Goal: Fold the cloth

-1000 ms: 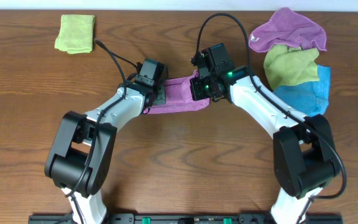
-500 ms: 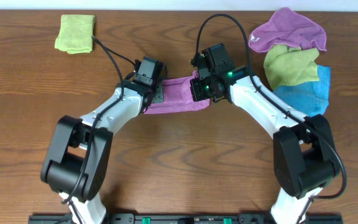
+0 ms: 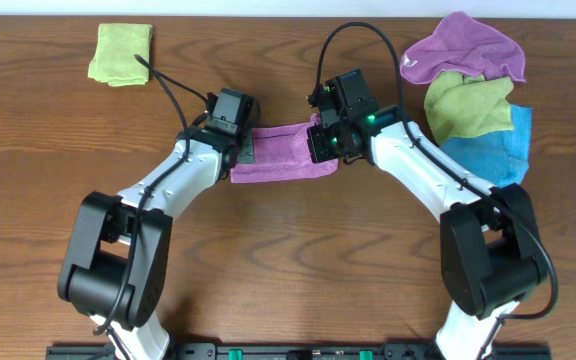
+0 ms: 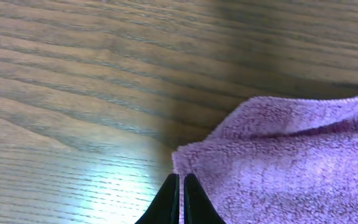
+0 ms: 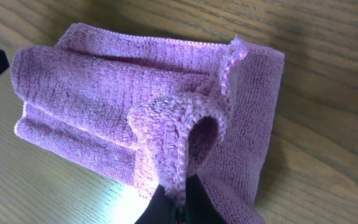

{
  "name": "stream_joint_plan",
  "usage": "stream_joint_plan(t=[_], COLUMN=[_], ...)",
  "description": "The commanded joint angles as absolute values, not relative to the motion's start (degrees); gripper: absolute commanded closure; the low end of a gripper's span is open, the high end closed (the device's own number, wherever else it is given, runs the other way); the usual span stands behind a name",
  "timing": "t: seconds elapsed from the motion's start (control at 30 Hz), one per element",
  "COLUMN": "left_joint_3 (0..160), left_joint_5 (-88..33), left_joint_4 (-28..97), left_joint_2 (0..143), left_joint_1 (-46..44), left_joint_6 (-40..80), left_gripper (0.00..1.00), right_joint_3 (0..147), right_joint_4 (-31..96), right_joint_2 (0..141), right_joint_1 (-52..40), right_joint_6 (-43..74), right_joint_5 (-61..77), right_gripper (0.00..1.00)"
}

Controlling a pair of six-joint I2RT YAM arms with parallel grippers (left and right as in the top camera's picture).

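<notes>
The purple cloth (image 3: 286,158) lies folded into a narrow band at the table's middle. In the right wrist view it shows stacked layers (image 5: 117,93). My right gripper (image 3: 321,143) is at its right end, shut on a raised loop of the cloth's edge (image 5: 179,199). My left gripper (image 3: 242,150) is at the cloth's left end. Its fingers (image 4: 181,179) are shut, with their tips right at the cloth's corner (image 4: 278,162). That end of the cloth lies flat on the wood, and I see no cloth held between these fingers.
A folded yellow-green cloth (image 3: 122,53) lies at the back left. A heap of loose cloths lies at the back right: purple (image 3: 465,48), yellow-green (image 3: 468,105) and blue (image 3: 493,150). The table is brown wood.
My left gripper has moved left and a little back, from over the cloth's left part to its left corner. The right gripper has stayed still, holding the cloth.
</notes>
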State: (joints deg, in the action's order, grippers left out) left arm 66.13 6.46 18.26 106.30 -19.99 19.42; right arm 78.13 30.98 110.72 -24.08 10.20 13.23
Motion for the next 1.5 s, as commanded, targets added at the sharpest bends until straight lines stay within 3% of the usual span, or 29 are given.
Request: stream_joint_plan(t=[0.0,1.47], left_joint_3=[65.6,63.0], left_joint_5=[7.2,-0.1], left_joint_4=[18.6,17.3], left_joint_2=[106.8,112.2], left_joint_1=[-19.8,-19.9], left_joint_6=[18.7,20.4], left_gripper=[0.94,0.94], right_joint_3=[78.8,78.8], right_joint_4=[31.1,30.2], right_joint_2=[110.0,110.0], right_joint_1=[-23.8,-24.3], right_joint_6=[9.6,9.6], right_joint_5=[13.1,16.7], right_gripper=[0.99,0.99])
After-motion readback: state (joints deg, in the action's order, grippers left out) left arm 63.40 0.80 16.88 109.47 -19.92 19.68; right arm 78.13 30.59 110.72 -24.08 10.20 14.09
